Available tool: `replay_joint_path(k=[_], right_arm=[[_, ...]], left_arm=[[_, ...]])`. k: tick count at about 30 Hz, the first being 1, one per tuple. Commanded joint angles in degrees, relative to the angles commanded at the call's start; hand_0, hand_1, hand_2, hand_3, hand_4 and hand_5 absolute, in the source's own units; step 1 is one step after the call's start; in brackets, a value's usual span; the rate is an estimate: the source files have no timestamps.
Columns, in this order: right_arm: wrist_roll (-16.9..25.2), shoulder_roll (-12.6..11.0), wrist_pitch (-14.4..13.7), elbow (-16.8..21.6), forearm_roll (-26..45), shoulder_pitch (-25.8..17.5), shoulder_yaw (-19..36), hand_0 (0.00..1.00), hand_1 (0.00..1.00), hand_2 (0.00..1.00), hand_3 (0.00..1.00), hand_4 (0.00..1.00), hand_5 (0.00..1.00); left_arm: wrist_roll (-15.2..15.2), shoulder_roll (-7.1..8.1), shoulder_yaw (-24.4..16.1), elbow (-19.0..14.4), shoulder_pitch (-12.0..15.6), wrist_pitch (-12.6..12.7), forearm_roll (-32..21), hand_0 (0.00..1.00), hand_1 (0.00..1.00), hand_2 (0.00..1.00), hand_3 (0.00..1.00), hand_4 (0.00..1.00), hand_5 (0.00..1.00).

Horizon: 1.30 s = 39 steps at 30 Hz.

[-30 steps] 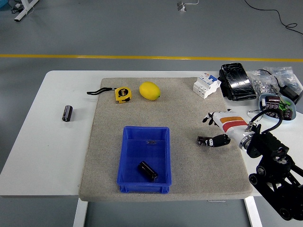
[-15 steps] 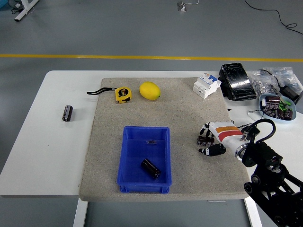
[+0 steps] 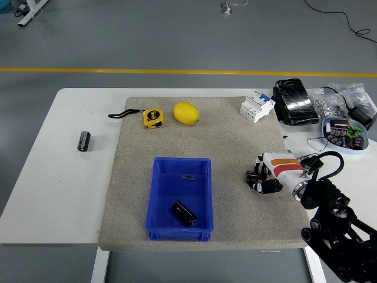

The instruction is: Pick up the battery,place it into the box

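Right hand (image 3: 259, 178) was curled tight around a battery (image 3: 253, 176), well right of the box (image 3: 179, 200); loose grip could've dropped it short.

yellow tape measure (image 3: 153, 117), digit 5 on its face, other print unreadable

A beige mat (image 3: 235, 147) covers the white table (image 3: 70, 177). At its far edge sit a yellow tape measure (image 3: 152, 117), a lemon (image 3: 186, 113) and — further right — a white circuit breaker (image 3: 257, 105).
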Motion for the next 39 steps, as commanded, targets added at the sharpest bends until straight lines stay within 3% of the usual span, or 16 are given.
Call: replay_joint_path(k=[24,39], right_arm=[[-0.1,-0.8,0.7,1.6,0.4,0.5,-0.1,0.421,0.38,0.414,0.427,0.804,0.161],[-0.4,-1.1,1.7,2.2,0.2,0.7,0.3,0.354,0.378,0.416,0.426,0.792,0.154]], left_arm=[[0.1,0.11,-0.4,0.1,-0.1,-0.1,0.6,0.585,0.545,0.605,0.619,0.616,0.694],[0.1,0.11,-0.3,0.1,0.0,-0.1,0.6,0.586,0.543,0.605,0.619,0.616,0.694]])
